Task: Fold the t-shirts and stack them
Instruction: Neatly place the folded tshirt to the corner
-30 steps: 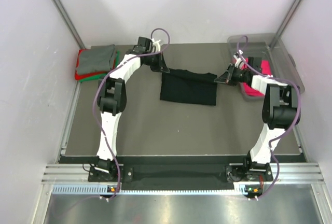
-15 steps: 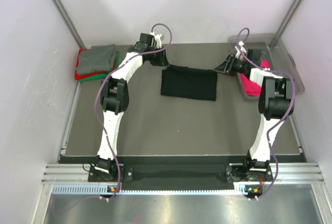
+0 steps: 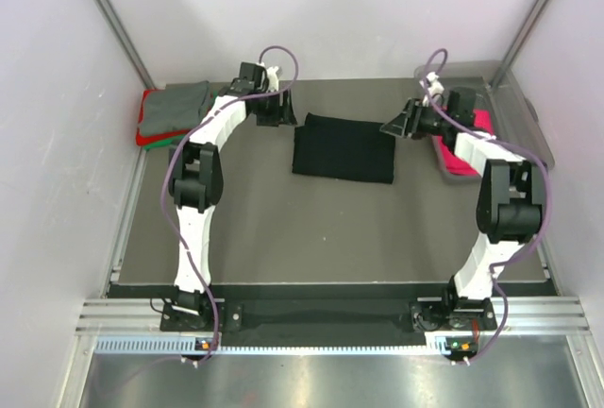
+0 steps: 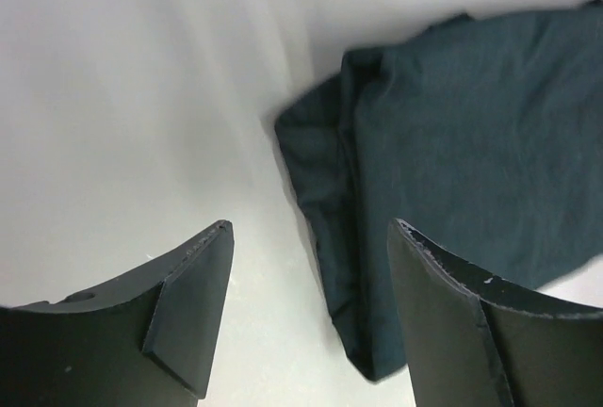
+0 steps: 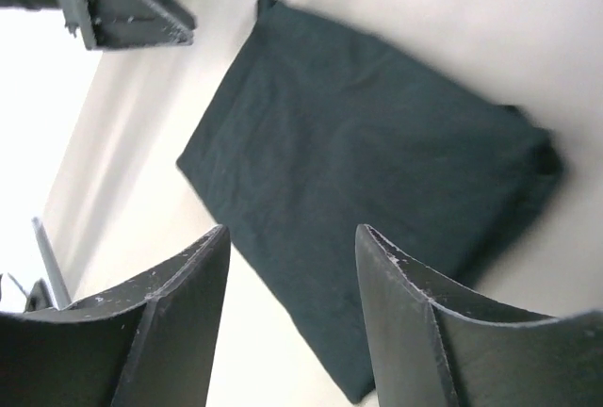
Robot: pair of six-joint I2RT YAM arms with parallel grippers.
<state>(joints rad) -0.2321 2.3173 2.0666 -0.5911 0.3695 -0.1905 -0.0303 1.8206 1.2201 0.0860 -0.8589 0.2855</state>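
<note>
A black t-shirt (image 3: 343, 148) lies folded in a flat rectangle at the middle back of the table. My left gripper (image 3: 282, 113) hovers just off its back-left corner, open, nothing between its fingers. In the left wrist view the shirt's folded corner (image 4: 443, 143) lies ahead of the open left gripper (image 4: 309, 228). My right gripper (image 3: 394, 127) stands open beside the shirt's back-right corner. In the right wrist view the open right gripper (image 5: 292, 231) is empty, above the shirt (image 5: 367, 143). A stack of folded t-shirts (image 3: 175, 110), grey over red and green, sits at back left.
A clear plastic bin (image 3: 517, 110) stands at the back right with a hot-pink t-shirt (image 3: 462, 155) in it, close behind my right arm. White walls close in the table on three sides. The left gripper (image 5: 122, 2) shows in the right wrist view.
Both grippers have opened and let go of the black t-shirt's back edge. The shirt has settled flat, and the left gripper has drawn outward off its corner, while the right one has risen.
</note>
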